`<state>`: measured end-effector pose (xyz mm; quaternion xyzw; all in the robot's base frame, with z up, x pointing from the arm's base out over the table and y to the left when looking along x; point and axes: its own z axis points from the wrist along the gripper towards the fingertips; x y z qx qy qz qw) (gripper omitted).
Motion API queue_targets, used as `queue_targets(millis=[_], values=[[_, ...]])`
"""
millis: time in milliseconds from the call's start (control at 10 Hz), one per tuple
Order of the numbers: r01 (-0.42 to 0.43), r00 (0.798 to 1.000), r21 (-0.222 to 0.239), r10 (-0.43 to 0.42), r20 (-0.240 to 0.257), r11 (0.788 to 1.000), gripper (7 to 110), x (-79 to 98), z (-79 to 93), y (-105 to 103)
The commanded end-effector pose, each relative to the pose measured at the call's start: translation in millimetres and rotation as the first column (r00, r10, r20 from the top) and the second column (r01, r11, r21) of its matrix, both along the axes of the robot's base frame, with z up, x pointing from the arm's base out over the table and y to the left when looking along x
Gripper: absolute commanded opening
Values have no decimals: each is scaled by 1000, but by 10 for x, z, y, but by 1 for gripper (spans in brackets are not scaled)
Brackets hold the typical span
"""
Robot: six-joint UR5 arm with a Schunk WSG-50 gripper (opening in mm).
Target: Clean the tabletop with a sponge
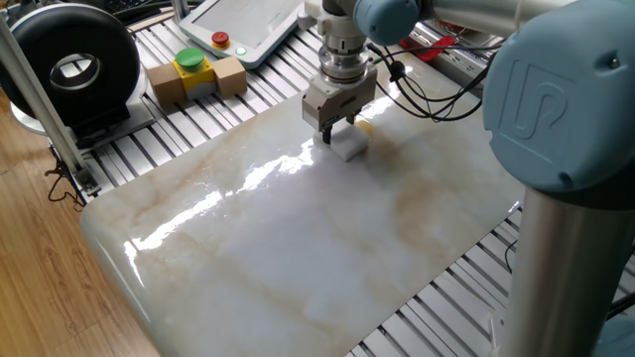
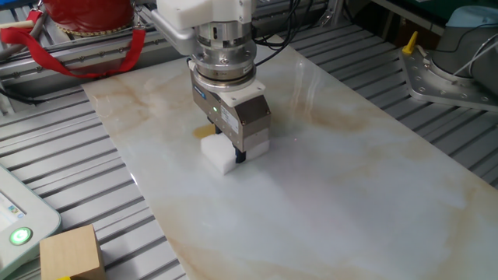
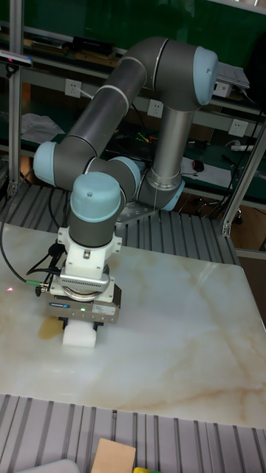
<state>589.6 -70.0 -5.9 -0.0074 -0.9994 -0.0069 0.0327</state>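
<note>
The tool [image 2: 237,152] is clamped on the sponge [image 2: 219,152], pressing it onto the worktop [image 2: 350,179]; the amber stain [image 3: 50,328] lies at its 9 o'clock.

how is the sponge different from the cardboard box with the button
The sponge is plain white foam; the cardboard box is tan with a yellow-green button. The sponge sits on the marble tabletop, held by the gripper; the box rests untouched on the ribbed frame. Both are small blocks.
</note>
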Motion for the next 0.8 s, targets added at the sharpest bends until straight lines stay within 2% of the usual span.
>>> queue_targets(millis=[0, 700], values=[[5, 1000, 9, -5, 2, 1000, 7, 11, 20, -18], [-5, 1000, 5, 5, 2, 1000, 7, 5, 5, -92]])
